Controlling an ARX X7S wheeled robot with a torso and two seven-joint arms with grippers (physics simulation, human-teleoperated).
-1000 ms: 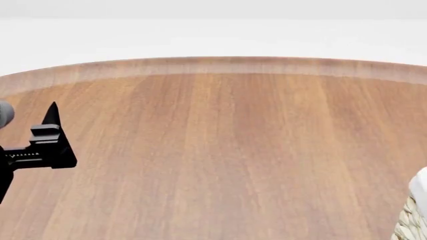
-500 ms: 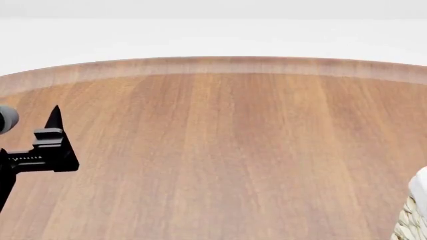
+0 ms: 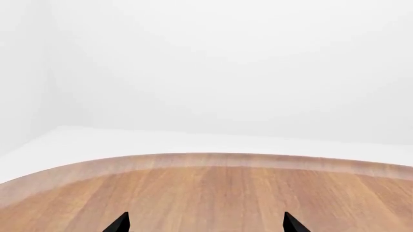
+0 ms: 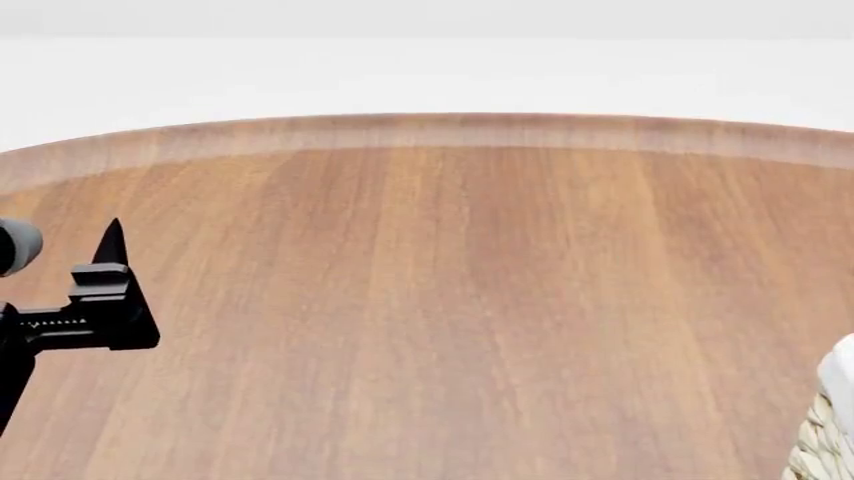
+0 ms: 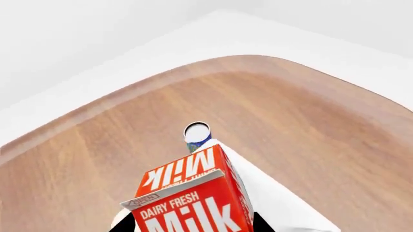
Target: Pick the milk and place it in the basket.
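Observation:
In the right wrist view my right gripper [image 5: 193,224] is shut on the milk [image 5: 193,193], a carton with a red top lettered "Milk"; a black finger [image 5: 125,224] shows on each side of it. The basket's white cloth liner [image 5: 277,205] lies right behind and below the carton. In the head view only a corner of the basket [image 4: 830,430] shows at the lower right edge, and the right gripper is out of that view. My left gripper [image 3: 205,224] is open and empty above the table; one of its fingers [image 4: 110,250] shows at the head view's left.
The round wooden table [image 4: 441,300] fills the head view, with its far edge [image 4: 427,130] against a white floor. A small round white object with a blue band [image 5: 197,134] stands on the table just beyond the liner's corner.
In the head view my left gripper has drifted slightly down and to the right. The basket corner has not moved.

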